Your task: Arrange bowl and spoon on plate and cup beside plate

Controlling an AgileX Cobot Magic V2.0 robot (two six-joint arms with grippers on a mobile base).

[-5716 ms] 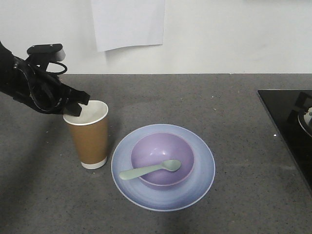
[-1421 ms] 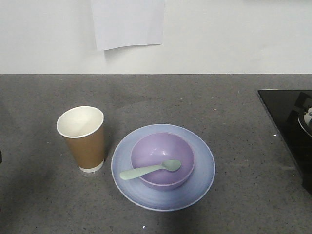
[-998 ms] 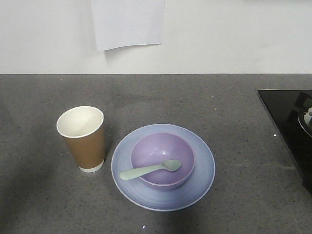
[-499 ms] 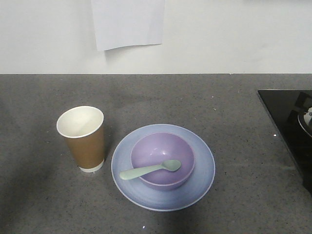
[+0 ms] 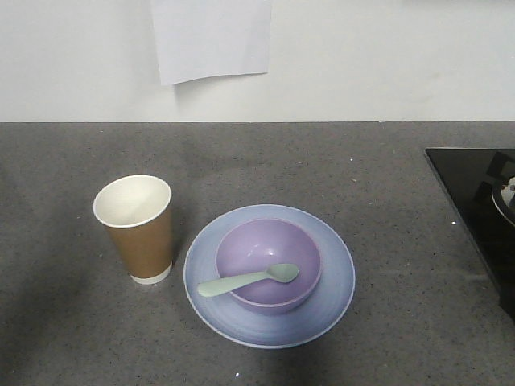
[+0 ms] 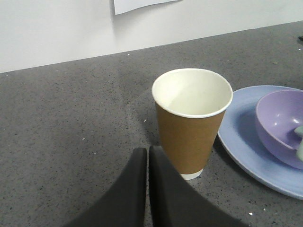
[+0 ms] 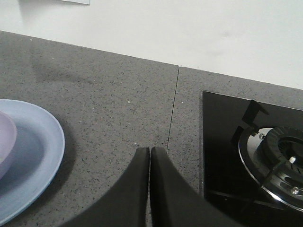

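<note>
The pale blue plate (image 5: 334, 281) lies on the grey counter with the lavender bowl (image 5: 269, 249) standing in its middle. A mint-green spoon (image 5: 245, 281) rests in the bowl, its handle sticking out over the left rim. The brown paper cup (image 5: 137, 229) stands upright just left of the plate, empty. My left gripper (image 6: 148, 150) is shut and empty, drawn back from the cup (image 6: 190, 123). My right gripper (image 7: 150, 150) is shut and empty, right of the plate (image 7: 40, 151). Neither arm shows in the front view.
A black stove top (image 5: 483, 209) with a burner (image 7: 279, 163) occupies the counter's right side. A white sheet of paper (image 5: 211, 36) hangs on the back wall. A seam (image 7: 173, 109) runs across the counter.
The left arm let go of the cup and left the front view; the cup stands slightly further left. Over the last second nothing on the counter has moved.
</note>
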